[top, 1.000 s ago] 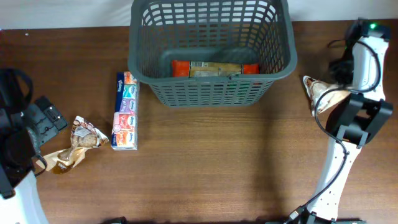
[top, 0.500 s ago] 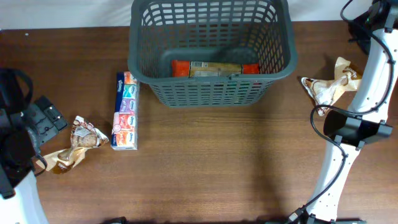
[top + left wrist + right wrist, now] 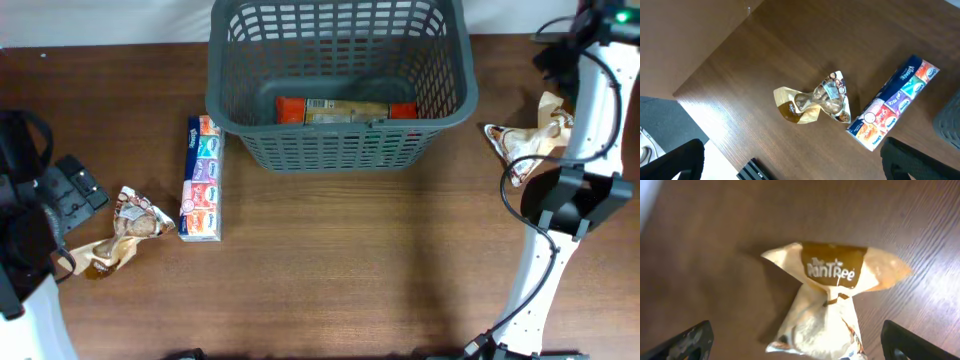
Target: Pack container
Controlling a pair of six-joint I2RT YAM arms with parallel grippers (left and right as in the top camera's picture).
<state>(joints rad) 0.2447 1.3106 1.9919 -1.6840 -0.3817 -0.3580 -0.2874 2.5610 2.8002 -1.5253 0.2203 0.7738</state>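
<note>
- At the bench's [image 3: 350, 260] far edge we see the container [image 3: 340, 150], a packet [image 3: 345, 110] inside.
- Our left gripper [image 3: 795, 162] stands wide apart.
- Our right gripper [image 3: 802, 345], spread wide, hangs above a snack bag [image 3: 830, 305].

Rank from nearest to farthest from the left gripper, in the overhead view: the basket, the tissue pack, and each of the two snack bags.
From the left gripper:
1. Left snack bag, on the table just beside it.
2. Tissue pack, further toward the middle.
3. Basket, at the far centre.
4. Right snack bag, across the table by the right arm.
</note>
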